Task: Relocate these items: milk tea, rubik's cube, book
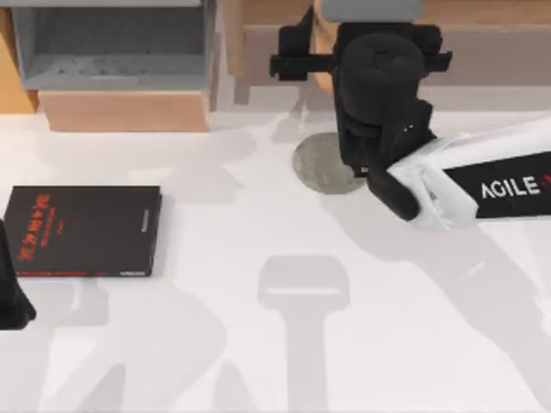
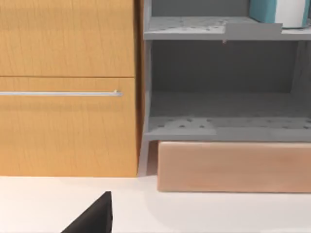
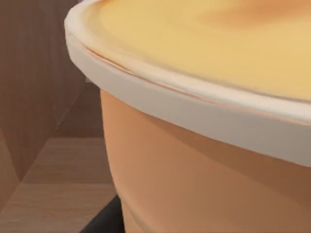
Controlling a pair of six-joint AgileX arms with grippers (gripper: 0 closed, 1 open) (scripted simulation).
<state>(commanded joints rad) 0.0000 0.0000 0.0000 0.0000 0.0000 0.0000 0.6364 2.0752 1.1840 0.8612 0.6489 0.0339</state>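
The milk tea (image 3: 194,160), an orange-tan cup with a white rim and a yellowish top, sits very close to the right wrist camera, with wooden walls behind it. My right gripper (image 1: 379,58) reaches over the wooden cabinet at the back centre and covers the cup from above. A dark finger (image 3: 103,221) lies against the cup's side, so the gripper is shut on it. A teal-and-white box (image 2: 265,9) stands on the upper grey shelf. The rubik's cube is out of view. My left gripper (image 1: 10,301) is parked at the table's left edge.
A black book with red lettering (image 1: 83,231) lies flat on the left of the table. A round grey coaster (image 1: 320,165) lies near the back centre. The grey shelf unit (image 1: 112,43) stands on a wooden block (image 1: 125,110) at the back left, beside a wooden drawer front (image 2: 68,87).
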